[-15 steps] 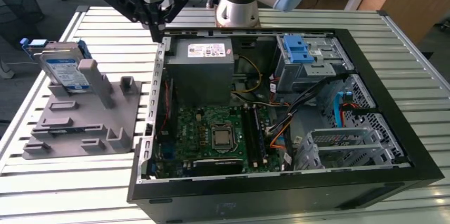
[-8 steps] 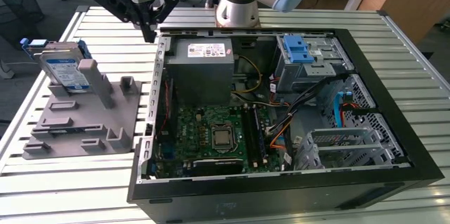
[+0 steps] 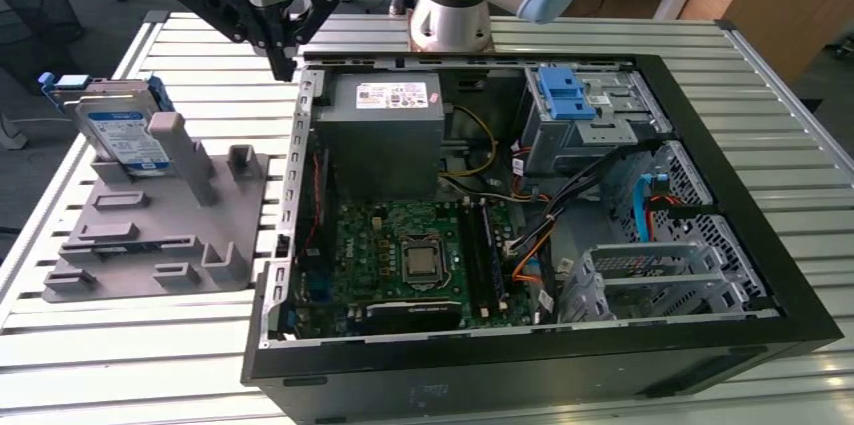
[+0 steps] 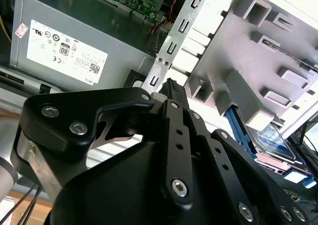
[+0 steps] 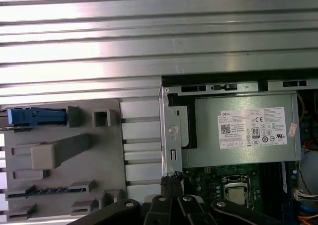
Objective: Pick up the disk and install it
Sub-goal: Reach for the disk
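Note:
The disk (image 3: 120,133), a silver drive in a blue frame, stands on edge in the grey holder (image 3: 147,240) at the exterior view's left, outside the computer case. In the first wrist view its blue edge (image 5: 37,116) shows, and in the second wrist view part of its labelled face (image 4: 271,137). My gripper (image 3: 283,67) hangs shut and empty over the case's far left corner, to the right of the disk and well apart from it. Its closed tips (image 4: 171,87) (image 5: 173,178) point down at the case's wall.
The open black computer case (image 3: 694,350) lies on a slatted metal table (image 3: 200,35). Inside are a grey power supply (image 3: 387,135), a green motherboard (image 3: 414,255), cables and a drive cage with a blue latch (image 3: 566,95). The arm's base (image 3: 447,20) stands behind the case.

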### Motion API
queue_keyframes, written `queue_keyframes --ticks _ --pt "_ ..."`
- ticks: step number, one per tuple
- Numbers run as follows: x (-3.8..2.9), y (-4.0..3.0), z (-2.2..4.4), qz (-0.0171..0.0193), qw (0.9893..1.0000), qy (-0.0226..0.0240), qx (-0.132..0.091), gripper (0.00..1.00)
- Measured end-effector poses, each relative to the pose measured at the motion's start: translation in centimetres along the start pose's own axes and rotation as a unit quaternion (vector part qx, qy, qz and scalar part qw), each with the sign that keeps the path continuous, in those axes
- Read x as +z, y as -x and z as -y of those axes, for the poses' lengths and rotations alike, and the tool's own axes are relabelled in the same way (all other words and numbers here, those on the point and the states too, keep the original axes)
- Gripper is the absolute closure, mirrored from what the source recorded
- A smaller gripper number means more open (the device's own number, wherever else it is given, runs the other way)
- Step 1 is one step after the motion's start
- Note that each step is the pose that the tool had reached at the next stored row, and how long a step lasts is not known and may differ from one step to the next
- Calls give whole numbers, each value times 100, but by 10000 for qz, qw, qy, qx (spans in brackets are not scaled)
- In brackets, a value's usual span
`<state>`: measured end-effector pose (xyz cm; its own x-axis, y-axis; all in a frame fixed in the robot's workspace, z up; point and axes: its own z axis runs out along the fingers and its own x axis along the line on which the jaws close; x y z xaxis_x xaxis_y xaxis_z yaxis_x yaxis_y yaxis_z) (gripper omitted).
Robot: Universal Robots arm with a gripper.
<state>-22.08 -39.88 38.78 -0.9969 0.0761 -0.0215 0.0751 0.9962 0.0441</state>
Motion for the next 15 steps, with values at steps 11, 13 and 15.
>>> queue_keyframes --ticks 11,13,15 --pt "3 -26 2 0 10000 0 0 89" --pt "3 -30 2 0 10000 0 0 89" --pt "3 -34 3 0 10000 0 1 89"
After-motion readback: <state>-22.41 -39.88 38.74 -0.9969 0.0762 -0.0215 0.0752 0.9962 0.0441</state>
